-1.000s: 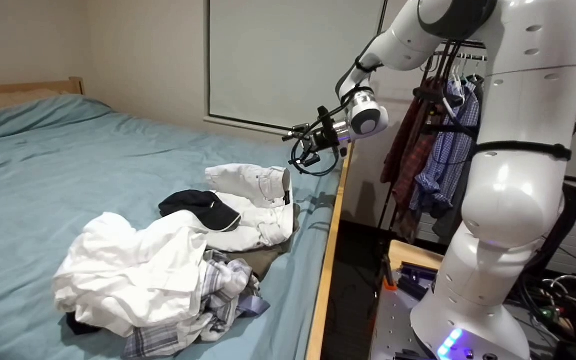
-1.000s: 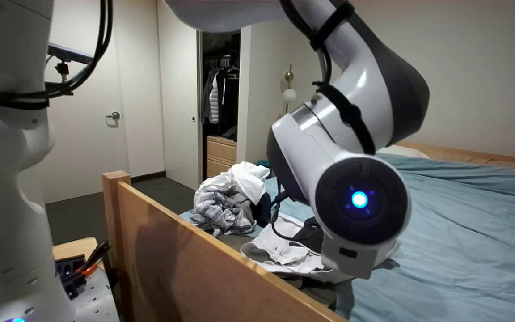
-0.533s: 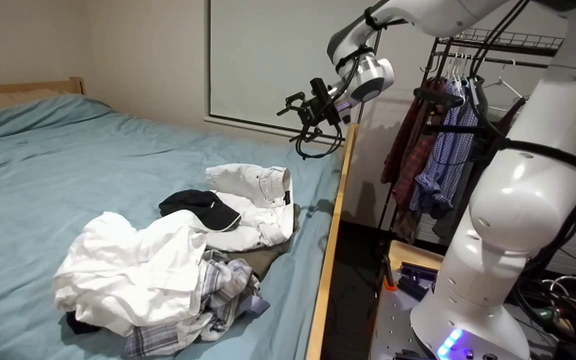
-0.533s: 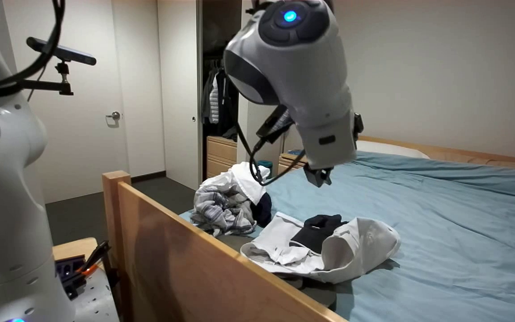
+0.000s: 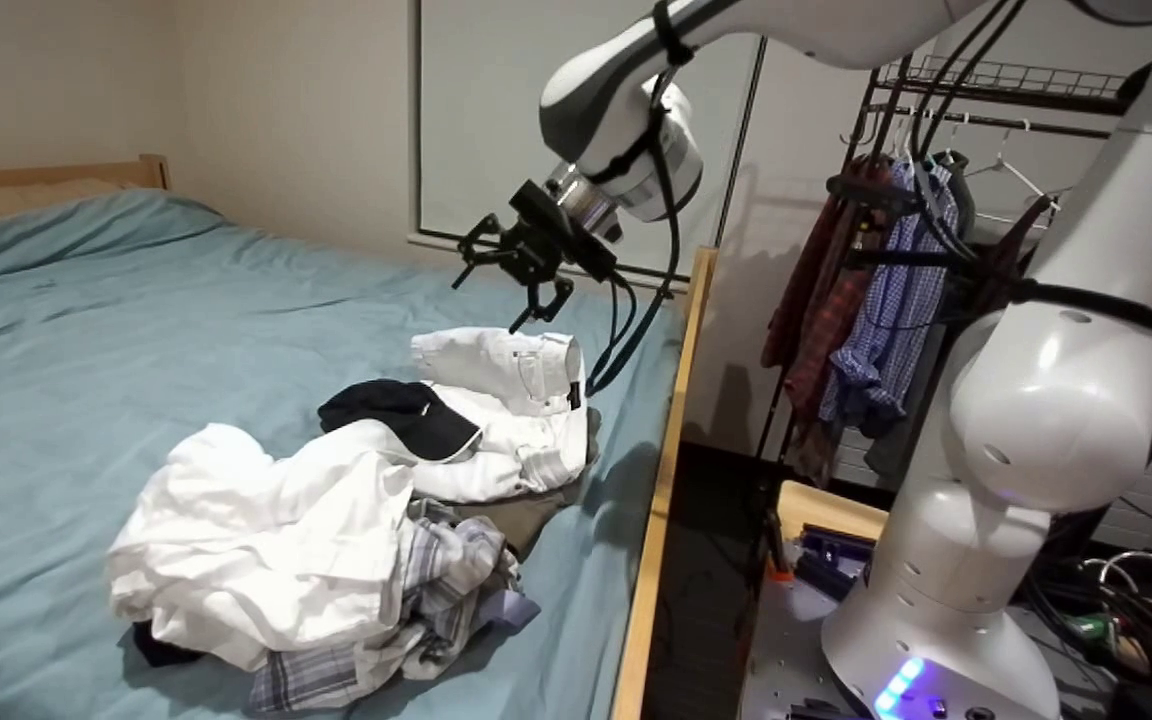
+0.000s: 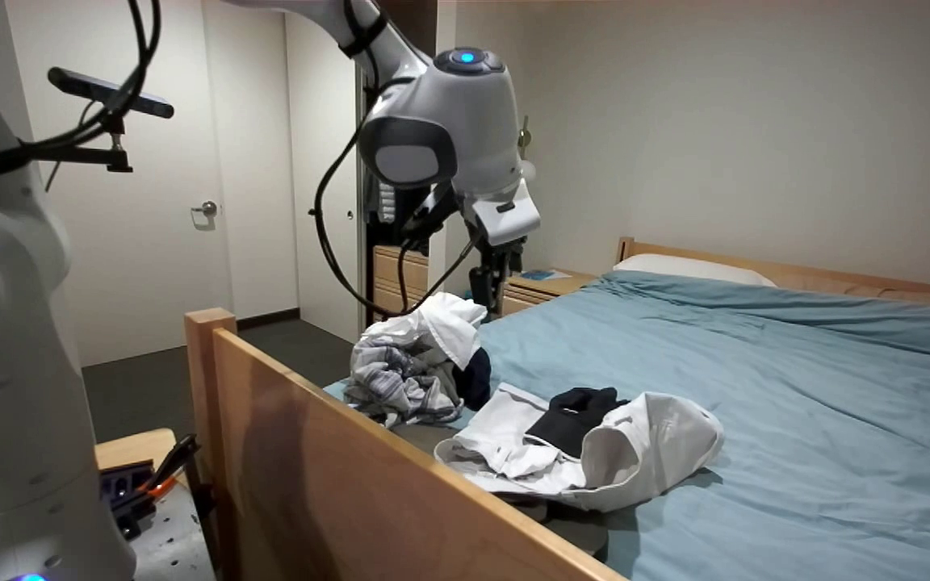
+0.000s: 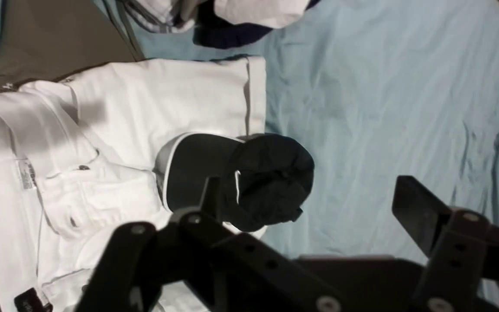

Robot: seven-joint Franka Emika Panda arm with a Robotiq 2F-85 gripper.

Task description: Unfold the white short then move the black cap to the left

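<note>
The white shorts (image 5: 496,362) lie on the bed with one part folded over; they also show in an exterior view (image 6: 663,452) and the wrist view (image 7: 176,97). The black cap (image 5: 391,408) rests on the shorts, also seen in an exterior view (image 6: 574,420). In the wrist view the cap (image 7: 275,173) has its brim over the white fabric and its crown partly past the hem. My gripper (image 5: 485,308) is open and empty, above the bed, pointing down and apart from the clothes. It also shows in an exterior view (image 6: 491,282) and the wrist view (image 7: 308,190).
A heap with a white garment (image 5: 266,540) and plaid cloth (image 5: 436,590) lies beside the shorts. A brown-grey garment (image 5: 516,515) lies partly under the shorts. The wooden bed board (image 6: 352,468) stands between the robot base and the bed. Blue-green sheet (image 5: 186,330) surrounds the clothes.
The arm has swung out over the bed and the gripper has turned from nearly level to pointing down, with its fingers spread. The clothes and cap have not moved.
</note>
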